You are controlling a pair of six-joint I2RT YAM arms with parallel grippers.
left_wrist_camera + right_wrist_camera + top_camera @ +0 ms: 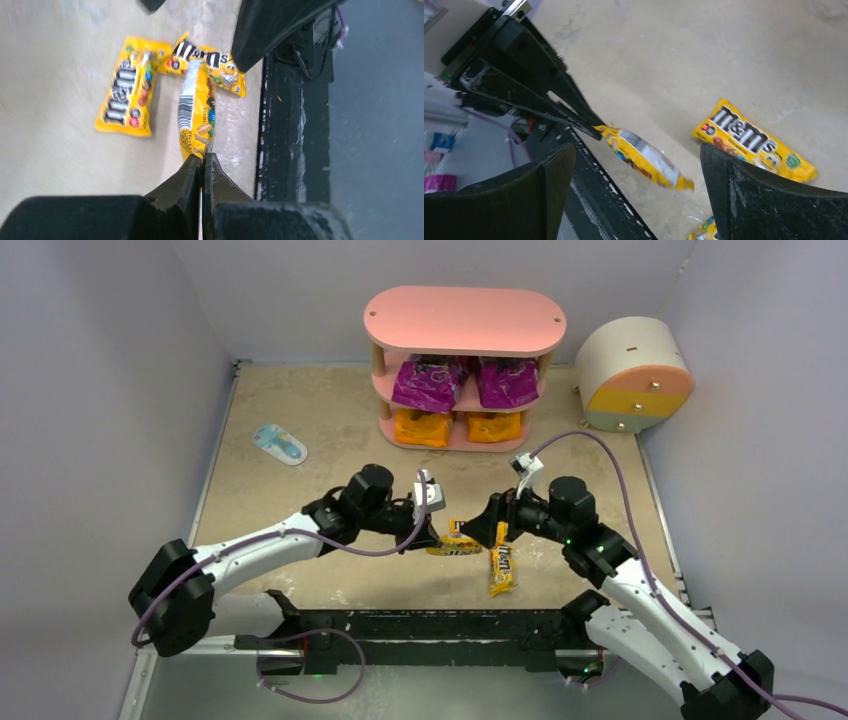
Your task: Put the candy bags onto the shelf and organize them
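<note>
The pink shelf [462, 320] stands at the back, with two magenta candy bags [432, 385] on its middle tier and two orange ones [424, 427] on the bottom tier. My left gripper [436, 538] [202, 159] is shut on the end of a slim yellow M&M's packet [196, 117] [644, 160], held well above the table. Two more yellow packets [127, 95] [210, 57] lie flat beyond it. My right gripper [490, 530] [636, 150] is open, its fingers [769, 200] standing on either side of the held packet without touching it. One of the two flat packets lies below the right gripper.
A small pale blue-white packet [280, 444] lies at the left of the table. A round cream drawer unit [634, 376] stands right of the shelf. The black base bar [420, 625] runs along the near edge, close to the packets. Grey walls enclose the table.
</note>
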